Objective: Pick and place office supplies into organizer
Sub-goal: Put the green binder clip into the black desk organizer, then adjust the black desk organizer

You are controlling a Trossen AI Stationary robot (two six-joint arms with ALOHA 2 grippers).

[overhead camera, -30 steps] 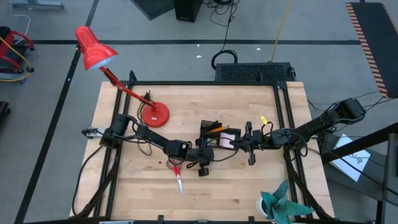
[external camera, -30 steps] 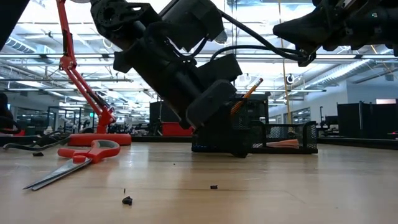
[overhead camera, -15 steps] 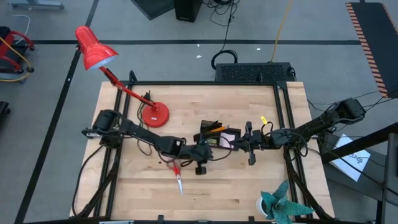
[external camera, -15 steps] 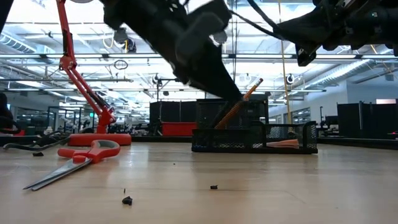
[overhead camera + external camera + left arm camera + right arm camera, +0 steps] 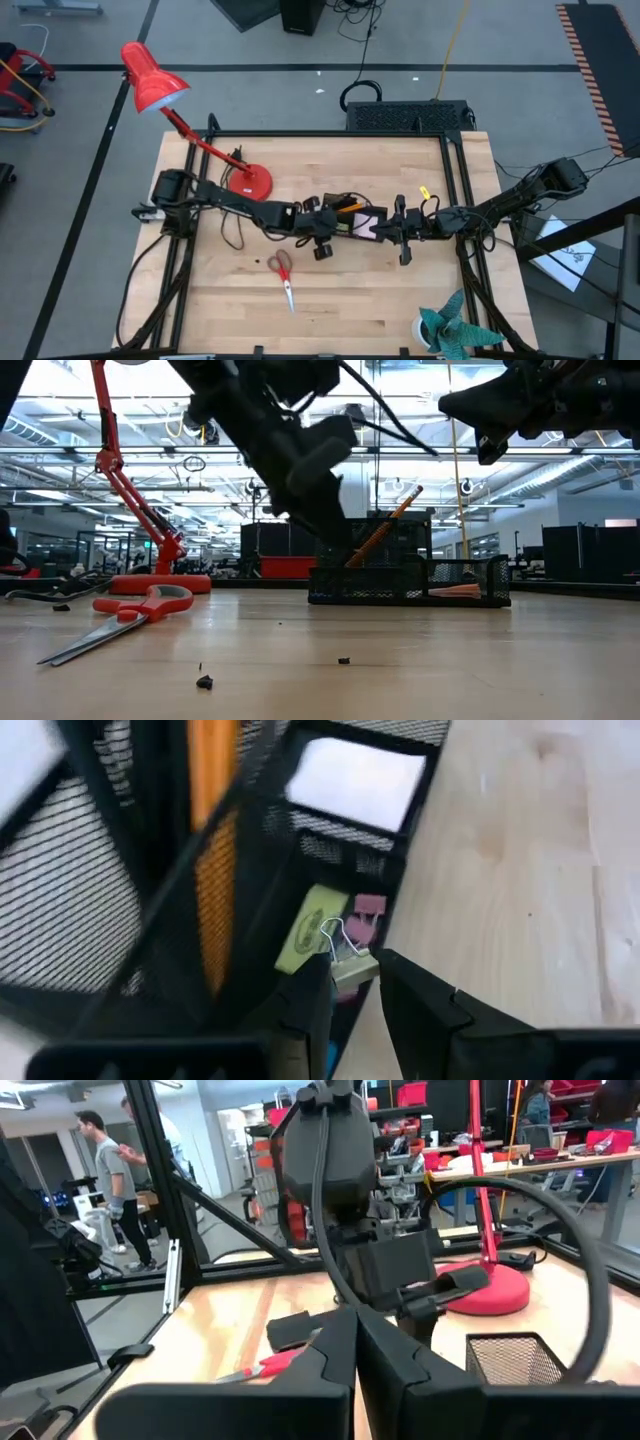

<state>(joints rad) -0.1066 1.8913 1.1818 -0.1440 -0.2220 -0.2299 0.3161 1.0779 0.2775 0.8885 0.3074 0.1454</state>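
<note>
The left tool [image 5: 352, 982] is pinched on a yellow binder clip [image 5: 322, 942] by its wire handle, hanging over a compartment of the black mesh organizer [image 5: 349, 217], at the organizer's 9 o'clock edge in the overhead view; an orange pencil [image 5: 386, 523] leans upright in the tall cup, and a pale pink note pad [image 5: 367, 225] lies in the tray. The right tool [image 5: 355, 1342], fingers pressed together, waits at the organizer's 3 o'clock; the red-handled scissors [image 5: 283, 277] lie on the worktop [image 5: 380, 300] at its 7 o'clock, well apart.

high: straight down | low: table-level, level | both share organizer [image 5: 352, 219] [image 5: 410, 582]
</note>
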